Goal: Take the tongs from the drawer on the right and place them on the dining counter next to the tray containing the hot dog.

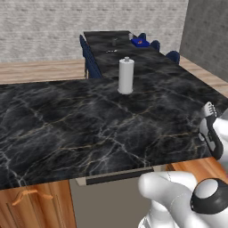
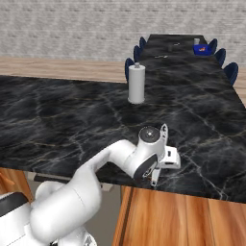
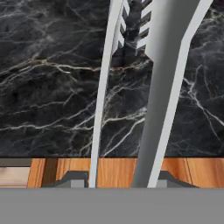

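Observation:
My gripper (image 3: 120, 179) is shut on the tongs (image 3: 162, 87); their two grey arms run up the hand view to toothed tips over black marble. In the right base view the gripper (image 2: 162, 161) hangs at the near edge of the broad counter with the tongs (image 2: 164, 130) sticking up from it. The left base view has the gripper (image 1: 213, 127) at the right edge. Far back lies the dining counter (image 1: 116, 54) (image 2: 178, 56) with the blue tray (image 1: 140, 42) (image 2: 202, 49) and an orange-red hot dog (image 2: 203, 48) on it. Orange-brown wood (image 2: 182, 216) runs below the gripper; I cannot tell the drawer apart there.
A white paper-towel roll (image 1: 126, 75) (image 2: 136, 84) stands upright on the broad black marble counter (image 1: 89, 124). Dark blue chairs (image 1: 91, 62) (image 2: 230, 72) line the dining counter. A wooden door with a curved orange handle (image 1: 29, 196) sits under the counter at lower left.

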